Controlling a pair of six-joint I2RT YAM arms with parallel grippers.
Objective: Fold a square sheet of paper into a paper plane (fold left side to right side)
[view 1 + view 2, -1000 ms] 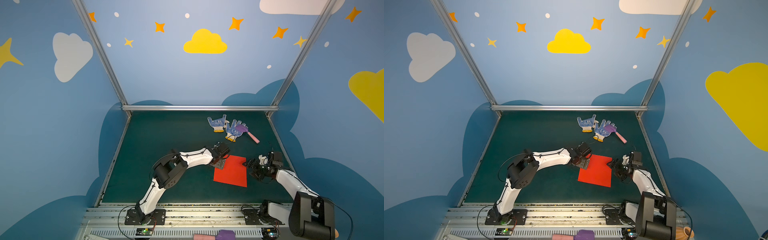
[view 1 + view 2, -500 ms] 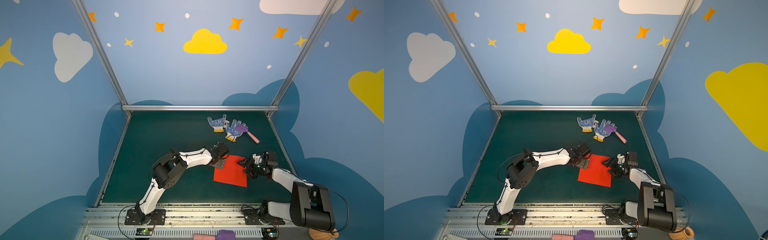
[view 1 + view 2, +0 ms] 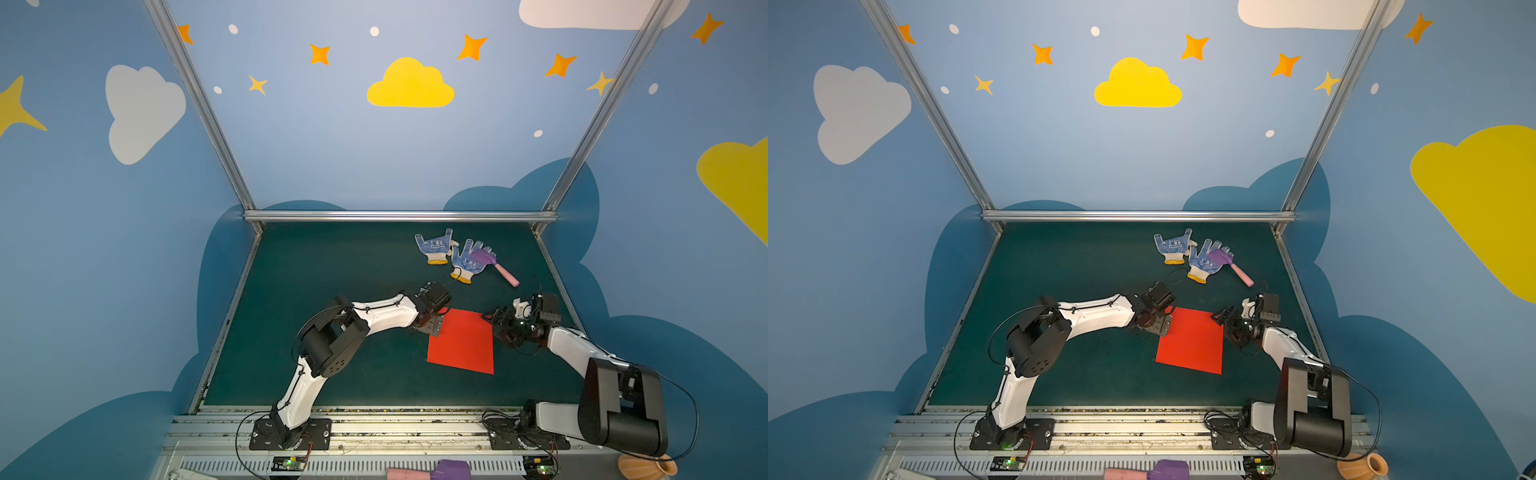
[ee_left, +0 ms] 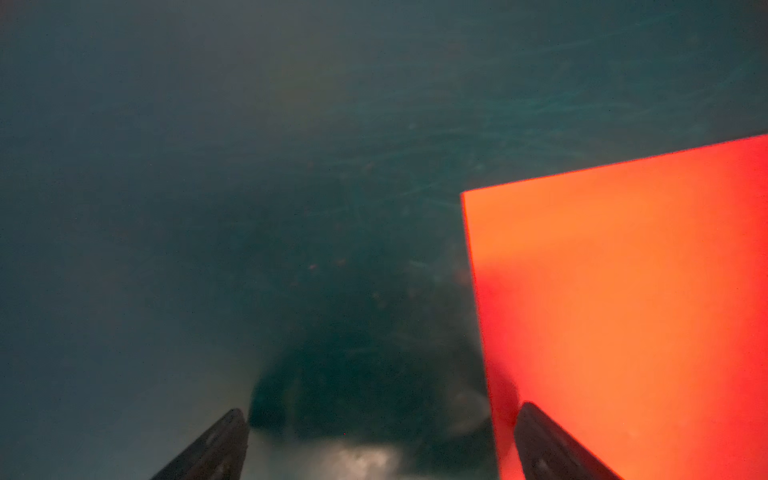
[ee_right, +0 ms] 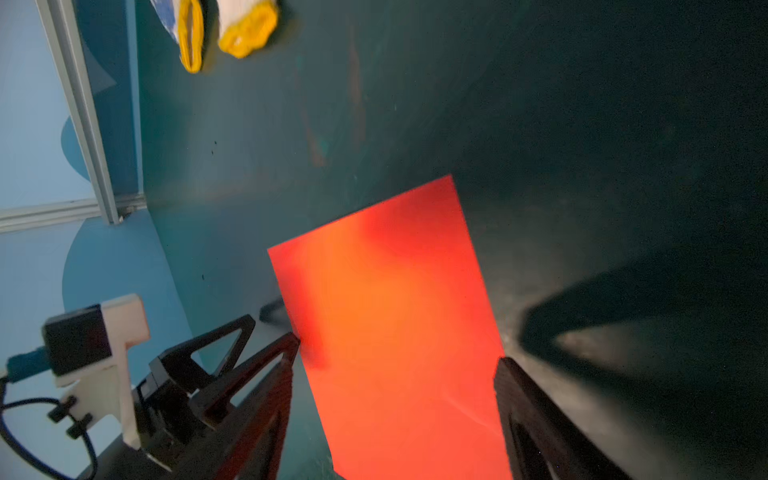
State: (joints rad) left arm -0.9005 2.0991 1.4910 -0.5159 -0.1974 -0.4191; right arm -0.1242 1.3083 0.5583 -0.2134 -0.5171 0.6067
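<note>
The left arm (image 3: 376, 316) and right arm (image 3: 575, 351) wear white shells between bulky black joint housings, with thin black cables looping along them and black base plates (image 3: 320, 434) studded with screws. The right gripper (image 5: 399, 349) has black tapered fingers (image 5: 266, 382) with triangular cut-outs.

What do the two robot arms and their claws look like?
The left arm and right arm have white shells, bulky black joints and thin black cables. The left claw and right claw have black tapered fingers with triangular openings.
</note>
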